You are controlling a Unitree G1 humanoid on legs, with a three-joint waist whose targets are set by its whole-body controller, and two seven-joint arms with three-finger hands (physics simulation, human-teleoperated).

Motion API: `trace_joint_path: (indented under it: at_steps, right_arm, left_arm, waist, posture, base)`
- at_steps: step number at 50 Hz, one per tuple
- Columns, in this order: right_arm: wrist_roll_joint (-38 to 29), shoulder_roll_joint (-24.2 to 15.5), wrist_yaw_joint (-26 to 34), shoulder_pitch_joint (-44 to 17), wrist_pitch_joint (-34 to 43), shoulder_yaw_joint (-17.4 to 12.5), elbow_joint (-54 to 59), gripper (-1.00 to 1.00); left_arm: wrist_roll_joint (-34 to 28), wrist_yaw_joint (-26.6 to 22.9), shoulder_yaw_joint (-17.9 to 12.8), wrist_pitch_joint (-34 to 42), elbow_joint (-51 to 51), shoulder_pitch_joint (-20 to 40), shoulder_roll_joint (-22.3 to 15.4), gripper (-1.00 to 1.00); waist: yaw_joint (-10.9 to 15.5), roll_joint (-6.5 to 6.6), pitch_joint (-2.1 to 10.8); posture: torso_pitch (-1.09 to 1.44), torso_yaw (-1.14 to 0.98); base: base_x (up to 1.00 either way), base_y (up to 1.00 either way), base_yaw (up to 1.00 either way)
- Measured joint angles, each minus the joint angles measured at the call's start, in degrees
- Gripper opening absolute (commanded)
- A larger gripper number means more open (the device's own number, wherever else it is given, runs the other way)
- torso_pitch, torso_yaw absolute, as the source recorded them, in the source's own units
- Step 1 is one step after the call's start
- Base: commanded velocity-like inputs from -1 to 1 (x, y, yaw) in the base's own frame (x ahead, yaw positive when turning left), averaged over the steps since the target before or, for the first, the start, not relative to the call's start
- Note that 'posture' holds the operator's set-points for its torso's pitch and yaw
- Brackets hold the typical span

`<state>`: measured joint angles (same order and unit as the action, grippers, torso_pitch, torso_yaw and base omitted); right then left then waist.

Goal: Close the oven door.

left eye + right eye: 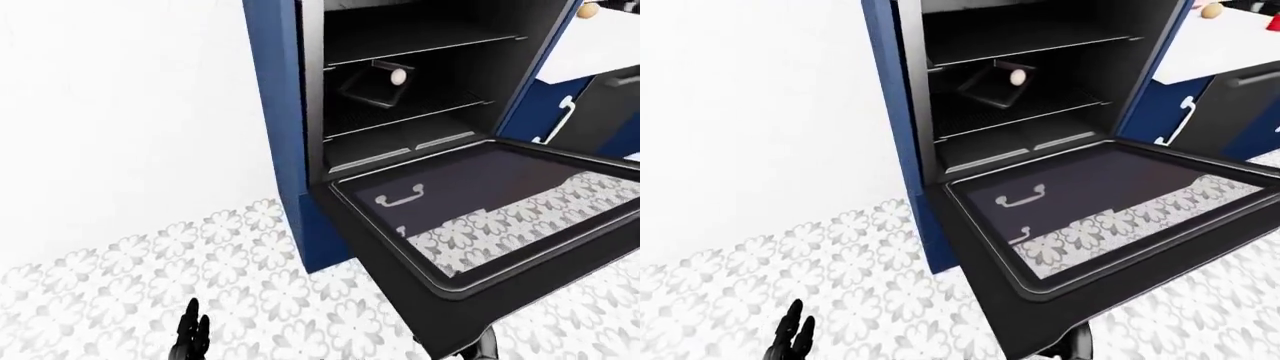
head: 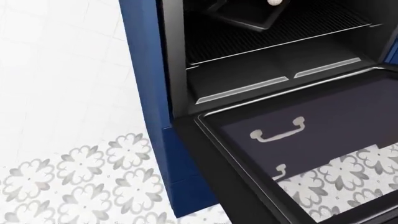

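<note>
Oven door (image 1: 1090,217) is fully down, lying flat and level, so the closing has not begun as far as these views show. The left hand (image 1: 788,339) hangs low at the bottom left of the right-eye view, its dark fingers (image 1: 798,328) pointing up and spread loosely, clasping nothing; it is well apart from the door, over patterned floor tiles (image 1: 130,262). Of the right hand only a dark sliver (image 1: 1077,346) shows at the bottom edge, just under the door's near rim, and I cannot tell how its fingers stand.

Outward from the hands, up and to the right, the door's glass panel reflects or shows through the tile pattern and two pale cabinet pulls (image 2: 278,129). Beyond the hinge line the oven cavity (image 1: 420,97) stands open, with wire racks, a dark tray (image 1: 370,86) tilted on the rack, and a small egg-like thing (image 1: 398,76) on it. A blue side panel (image 1: 275,112) frames the oven on the left; blue cabinets with a white handle (image 1: 562,120) stand to the right.

Everything is left to do: a hand must get under the door's free edge and swing it up until it meets the frame. Neither hand touches the door now.
</note>
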<state>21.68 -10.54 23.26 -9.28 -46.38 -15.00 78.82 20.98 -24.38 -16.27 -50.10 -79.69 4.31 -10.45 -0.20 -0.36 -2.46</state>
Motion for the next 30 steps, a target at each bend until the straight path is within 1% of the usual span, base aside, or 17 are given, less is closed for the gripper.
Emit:
trace_joint_path:
  at_steps: [3, 5, 6, 7, 8, 10, 11, 13, 15, 17, 18, 19, 20, 23, 24, 30]
  right_arm:
    - [-0.11, -0.18, -0.62, 0.12, 0.01, -0.14, -0.08, 1.00]
    - [-0.25, -0.08, -0.71, 0.15, 0.07, -0.09, -0.04, 1.00]
    - [-0.32, -0.22, -0.73, 0.12, 0.11, -0.08, -0.04, 1.00]
    - [-0.32, -0.51, -0.84, 0.17, 0.21, -0.20, -0.08, 1.00]
    - [-0.26, -0.58, -0.97, 0.26, 0.32, -0.35, -0.01, 1.00]
    - [-0.15, -0.48, -1.11, 0.60, 0.38, -0.46, 0.28, 1.00]
    - [-0.16, -0.44, -1.10, 0.59, 0.38, -0.43, 0.34, 1.00]
    - [-0.22, -0.48, -1.03, 0.38, 0.26, -0.39, 0.08, 1.00]
    - [-0.25, -0.57, -0.94, 0.17, 0.10, -0.43, -0.20, 1.00]
    - [-0.25, -0.63, -0.88, 0.21, 0.04, -0.49, -0.18, 1.00]
    - [-0.24, -0.65, -0.85, 0.25, 0.03, -0.51, -0.11, 1.00]
    - [-0.25, -0.68, -0.82, 0.19, -0.03, -0.50, -0.10, 1.00]
    - [-0.24, -0.06, -0.90, 0.14, 0.06, -0.46, -0.09, 1.00]
    - [-0.97, 0.96, -0.38, 0.18, 0.54, 0.44, 0.28, 1.00]
    - [-1.17, 0.97, -0.23, 0.26, 0.60, 0.51, 0.34, 1.00]
    - [-0.72, 0.00, -0.51, 0.36, 0.10, -0.25, -0.08, 1.00]
  left_arm:
    - [-1.27, 0.44, 0.13, 1.33, -0.43, -0.42, 0.30, 1.00]
    - [-1.60, 0.43, -0.04, 1.67, -0.53, -0.61, 0.23, 1.00]
    - [-1.65, 0.45, -0.13, 1.72, -0.48, -0.51, 0.32, 1.00]
    - [-1.77, 0.50, -0.03, 1.89, -0.44, -0.34, 0.73, 1.00]
    - [-1.95, 0.46, 0.16, 2.04, -0.47, -0.39, 1.00, 1.00]
    - [-2.32, 0.23, 0.37, 2.20, -0.65, -0.53, 1.14, 1.00]
    - [-2.40, 0.12, 0.31, 2.15, -0.63, -0.58, 1.06, 1.00]
    - [-2.36, 0.04, 0.07, 1.95, -0.36, -0.38, 0.79, 1.00]
    - [-2.14, -0.01, -0.18, 1.68, -0.04, -0.16, 0.58, 1.00]
    - [-1.95, -0.06, -0.29, 1.46, 0.09, -0.05, 0.50, 1.00]
    - [-1.88, -0.09, -0.32, 1.39, 0.08, -0.05, 0.48, 1.00]
    - [-1.82, -0.13, -0.35, 1.33, 0.00, -0.14, 0.44, 1.00]
    - [-1.77, -0.03, -0.42, 1.67, -0.14, 0.06, 0.03, 1.00]
    - [-1.28, 0.30, -0.91, 1.75, -0.12, -0.26, -0.39, 1.00]
    - [-1.17, 0.34, -0.93, 1.62, -0.09, -0.25, -0.41, 1.00]
    - [-1.42, 0.13, -0.43, 1.52, -0.10, -0.10, 0.14, 1.00]
  waist:
    - [-0.19, -2.19, -0.20]
    - [-0.26, -3.94, -0.09]
    - [-0.45, -4.24, 0.03]
    - [-0.87, -3.40, -0.16]
    - [-1.07, -3.07, -0.11]
    - [-1.22, -3.19, 0.62]
    - [-1.19, -3.03, 0.86]
    - [-0.97, -1.94, 0.66]
    - [-0.92, -0.14, 0.27]
    - [-0.93, 2.00, 0.19]
    - [-0.86, 3.34, 0.33]
    - [-0.60, 5.05, 0.74]
    - [-0.10, 4.50, 0.67]
    - [0.74, 4.24, 0.66]
    - [0.73, 3.77, 0.69]
    - [-0.08, -0.65, 0.01]
  posture:
    - [0.00, 0.00]
    - [0.00, 0.00]
    - [0.00, 0.00]
    - [0.00, 0.00]
    - [0.00, 0.00]
    - [0.00, 0.00]
    - [0.00, 0.00]
    - [0.00, 0.00]
    - [0.00, 0.00]
    - [0.00, 0.00]
    - [0.00, 0.00]
    - [0.00, 0.00]
    - [0.00, 0.00]
    - [0.00, 0.00]
    - [0.00, 0.00]
    - [0.00, 0.00]
  base:
    - [0.00, 0.36, 0.00]
    - [0.00, 0.36, 0.00]
    - [0.00, 0.36, 0.00]
    - [0.00, 0.35, 0.00]
    - [0.00, 0.36, 0.00]
    - [0.00, 0.36, 0.00]
    - [0.00, 0.37, 0.00]
    - [0.00, 0.36, 0.00]
    - [0.00, 0.37, 0.00]
    - [0.00, 0.36, 0.00]
    - [0.00, 0.36, 0.00]
    - [0.00, 0.37, 0.00]
    - [0.00, 0.37, 0.00]
    - [0.00, 0.37, 0.00]
    - [0.00, 0.36, 0.00]
    - [0.00, 0.36, 0.00]
